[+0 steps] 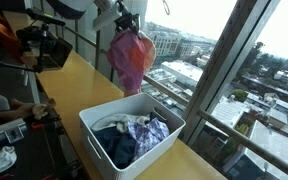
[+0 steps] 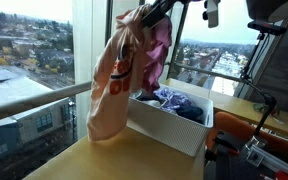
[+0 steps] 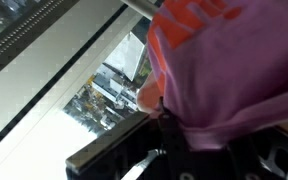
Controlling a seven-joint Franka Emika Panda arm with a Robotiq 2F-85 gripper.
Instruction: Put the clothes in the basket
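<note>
Pink cloth with orange print, the garment (image 2: 134,70) hangs long and crumpled in the air. Its top is bunched in the tool (image 1: 127,22), which is clamped onto it. It dangles just beside the white basket (image 1: 96,130), which holds dark and checked clothes (image 1: 134,135), on the wooden table (image 1: 74,75) by the window (image 1: 214,60).

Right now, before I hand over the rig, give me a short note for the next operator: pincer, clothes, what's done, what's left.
Pincer: shut on the pink garment, held up in the air.
Basket: white, on the table, other clothes already inside; the garment hangs near its window end, not in it.
Done: garment lifted.
Left: carry it over the basket, lower, release.
</note>
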